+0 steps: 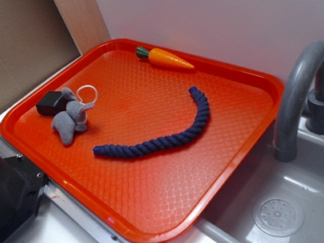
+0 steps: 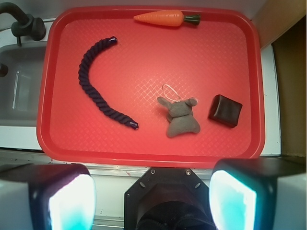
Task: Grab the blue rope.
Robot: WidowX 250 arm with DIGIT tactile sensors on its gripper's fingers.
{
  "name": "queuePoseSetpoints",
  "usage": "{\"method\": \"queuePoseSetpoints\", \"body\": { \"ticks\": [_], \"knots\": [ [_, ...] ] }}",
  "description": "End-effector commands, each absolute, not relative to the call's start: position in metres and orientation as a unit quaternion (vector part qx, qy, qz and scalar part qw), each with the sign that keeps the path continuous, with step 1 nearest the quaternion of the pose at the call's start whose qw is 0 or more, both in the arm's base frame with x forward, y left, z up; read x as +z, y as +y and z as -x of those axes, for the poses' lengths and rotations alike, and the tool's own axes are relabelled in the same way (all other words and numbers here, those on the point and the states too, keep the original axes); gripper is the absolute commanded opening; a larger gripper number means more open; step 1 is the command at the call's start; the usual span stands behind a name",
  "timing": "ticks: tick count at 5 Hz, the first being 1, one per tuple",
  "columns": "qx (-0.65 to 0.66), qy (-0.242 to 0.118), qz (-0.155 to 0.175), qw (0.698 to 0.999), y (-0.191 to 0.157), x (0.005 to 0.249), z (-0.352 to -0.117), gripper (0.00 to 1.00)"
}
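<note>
above blue rope [image 2: 93,81]: open | nearest: plush elephant [image 2: 181,116], apart | carrot [image 2: 163,18]: far rim

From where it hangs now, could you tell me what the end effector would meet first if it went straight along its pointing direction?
Probably the bare floor of the red plastic tray, near the grey plush elephant. The open end effector looks down; depth is unclear.

Rope [image 1: 167,135] on tray [image 1: 152,212], between carrot [image 1: 164,57] and elephant [image 1: 70,121]
</note>
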State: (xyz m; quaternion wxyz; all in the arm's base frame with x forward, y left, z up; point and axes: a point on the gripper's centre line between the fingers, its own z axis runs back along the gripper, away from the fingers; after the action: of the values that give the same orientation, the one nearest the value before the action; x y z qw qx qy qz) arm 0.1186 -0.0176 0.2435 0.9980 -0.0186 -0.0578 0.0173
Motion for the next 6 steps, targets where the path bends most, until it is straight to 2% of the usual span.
{"method": "queuePoseSetpoints", "body": {
  "ticks": [1,2,3,4,5,6],
  "knots": [
    [0.017,-0.058,0.019,0.998,-0.018,0.243,-0.119,1.0],
    [-0.029,-0.11,0.007,0.994,-0.043,0.232,-0.147,1.0],
    [-0.059,-0.141,-0.002,0.988,-0.065,0.225,-0.168,1.0],
    [-0.131,-0.18,-0.049,0.974,-0.103,0.201,-0.193,1.0],
    [-0.17,-0.162,-0.081,0.969,-0.141,0.158,-0.209,1.0],
    [-0.196,-0.144,-0.044,0.969,-0.158,0.12,-0.211,1.0]
  ]
}}
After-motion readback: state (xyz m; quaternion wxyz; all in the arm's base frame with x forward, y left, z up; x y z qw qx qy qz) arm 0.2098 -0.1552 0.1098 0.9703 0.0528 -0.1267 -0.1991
